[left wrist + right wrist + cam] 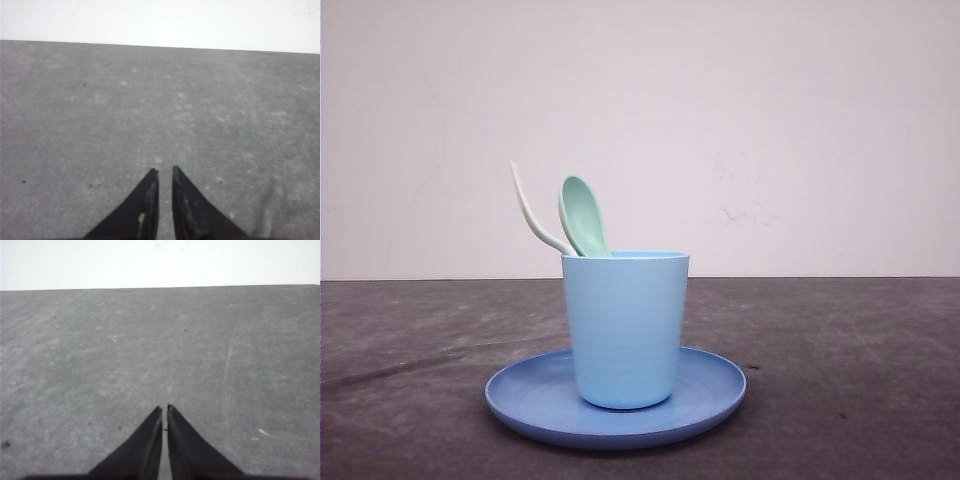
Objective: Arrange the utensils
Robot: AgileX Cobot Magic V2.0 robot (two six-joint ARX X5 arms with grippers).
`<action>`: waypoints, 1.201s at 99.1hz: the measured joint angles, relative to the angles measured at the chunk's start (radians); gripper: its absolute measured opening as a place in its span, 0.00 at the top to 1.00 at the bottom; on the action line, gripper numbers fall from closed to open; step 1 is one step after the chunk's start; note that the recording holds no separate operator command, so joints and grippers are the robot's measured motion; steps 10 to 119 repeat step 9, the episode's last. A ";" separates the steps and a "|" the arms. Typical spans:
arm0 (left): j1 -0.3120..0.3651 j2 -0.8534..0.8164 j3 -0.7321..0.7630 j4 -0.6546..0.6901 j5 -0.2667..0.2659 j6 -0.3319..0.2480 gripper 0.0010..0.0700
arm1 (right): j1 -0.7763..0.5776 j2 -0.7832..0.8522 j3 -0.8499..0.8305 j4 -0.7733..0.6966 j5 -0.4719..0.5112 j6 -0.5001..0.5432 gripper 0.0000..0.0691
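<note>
pale mint-green plastic is what you should look for first: the spoon [583, 215] stands in the light blue cup [625, 330], its oval bowl up above the rim and leaning toward the left. just beside it, on its left, the white fork [532, 214] also rests in the cup, its curved handle arching up and out over the rim; whether the two touch down inside, you cannot tell from here. the cup stands upright on the round blue plate [520, 398], roughly at its centre, and the plate sits on the dark grey surface [840, 380].

your left tool [165, 171] hangs over bare surface with its tips nearly together, a thin gap between them and nothing held. your right tool [164, 408] is the same, tips almost touching, empty, over bare surface.

judging by how things lie, both utensils are already gathered in the cup and nothing loose lies on the surface in the front view. the task looks finished or very close; at most you might check that neither utensil is about to tip out.
</note>
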 joint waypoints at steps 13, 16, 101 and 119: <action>0.000 0.000 0.000 0.000 0.000 0.000 0.98 | 0.000 0.000 0.000 0.000 0.000 0.000 0.97; 0.000 0.000 0.000 0.000 0.000 0.000 0.98 | 0.000 0.000 0.000 0.000 0.000 0.000 0.97; 0.000 0.000 0.000 0.000 0.000 0.000 0.98 | 0.000 0.000 0.000 0.000 0.000 0.000 0.97; 0.000 0.000 0.000 0.000 0.000 0.000 0.98 | 0.000 0.000 0.000 0.000 0.000 0.000 0.97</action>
